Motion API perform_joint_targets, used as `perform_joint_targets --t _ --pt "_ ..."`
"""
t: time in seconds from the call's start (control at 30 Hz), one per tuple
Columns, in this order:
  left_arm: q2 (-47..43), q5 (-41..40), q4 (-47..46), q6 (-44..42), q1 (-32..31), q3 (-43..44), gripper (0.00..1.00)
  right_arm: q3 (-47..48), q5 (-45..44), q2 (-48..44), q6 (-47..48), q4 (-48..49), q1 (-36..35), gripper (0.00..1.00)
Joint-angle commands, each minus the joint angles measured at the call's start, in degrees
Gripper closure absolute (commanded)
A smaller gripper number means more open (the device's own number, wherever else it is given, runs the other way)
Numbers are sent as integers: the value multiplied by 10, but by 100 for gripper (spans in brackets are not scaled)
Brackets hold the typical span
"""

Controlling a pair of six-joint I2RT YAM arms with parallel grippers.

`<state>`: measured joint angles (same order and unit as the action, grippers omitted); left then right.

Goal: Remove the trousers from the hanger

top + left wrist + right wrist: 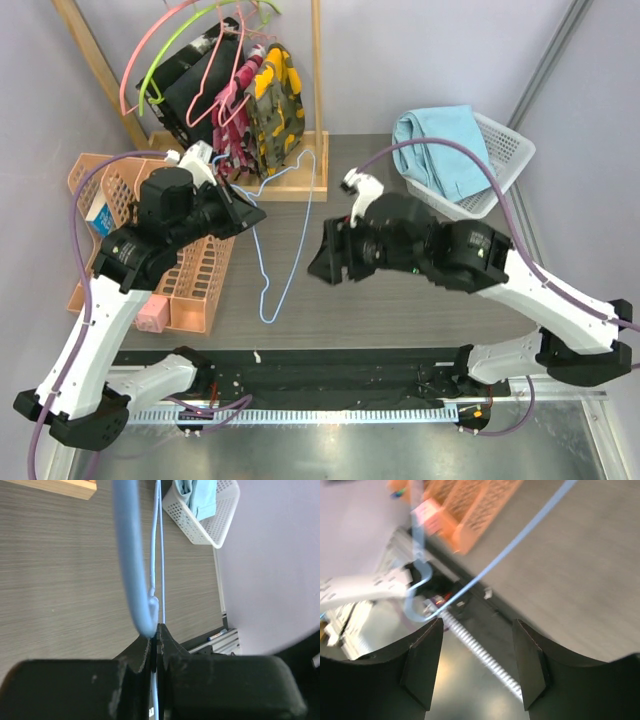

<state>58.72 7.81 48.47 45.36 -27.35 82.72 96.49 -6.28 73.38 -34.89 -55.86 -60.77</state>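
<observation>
The light-blue wire hanger is bare and hangs over the table between the two arms. My left gripper is shut on its wire; in the left wrist view the jaws pinch the thin wire, with the hook blurred beside them. The sky-blue trousers lie in the white basket at the back right, off the hanger; they also show in the left wrist view. My right gripper is open and empty, just right of the hanger. In the right wrist view the hanger wire runs beyond its open fingers.
A wooden rack at the back left holds pink hangers, a lime-green hanger, a yellow-camouflage garment and a black garment. Orange baskets stand at the left. Purple walls close both sides.
</observation>
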Motion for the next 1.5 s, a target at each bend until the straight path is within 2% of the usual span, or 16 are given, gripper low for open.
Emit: perform_joint_targets --t 0.0,0.1,0.27,0.5,0.93,1.07,1.17,1.27,1.33,1.37,1.43,1.47 --pt "-6 -20 0 -27 2 10 100 -4 -36 -1 -108 93 -122 38" --pt "-11 -20 -6 -21 3 3 100 11 -72 37 -105 132 -163 37" --pt "-21 -19 -5 -11 3 -2 100 19 -110 89 -65 166 -163 38" --pt "-31 -18 -3 5 3 -9 100 36 -130 125 -48 184 -155 45" --pt "-26 -5 1 20 3 -9 100 36 -74 147 -44 241 -128 65" --pt "-21 -6 3 18 2 0 100 33 -66 149 -45 253 -125 68" --pt "-18 -3 1 20 3 1 100 20 -61 144 -54 259 -122 80" --pt "-17 2 0 20 3 3 100 -19 -29 126 -81 280 -103 99" --pt "-19 11 -6 21 3 2 99 -52 2 112 -111 326 -81 99" --pt "-19 13 -13 22 3 1 97 -85 14 102 -121 341 -74 99" --pt "-26 25 -21 24 3 -2 84 -113 49 79 -141 376 -59 99" --pt "-28 30 -30 24 3 -4 74 -131 55 72 -144 383 -47 99"
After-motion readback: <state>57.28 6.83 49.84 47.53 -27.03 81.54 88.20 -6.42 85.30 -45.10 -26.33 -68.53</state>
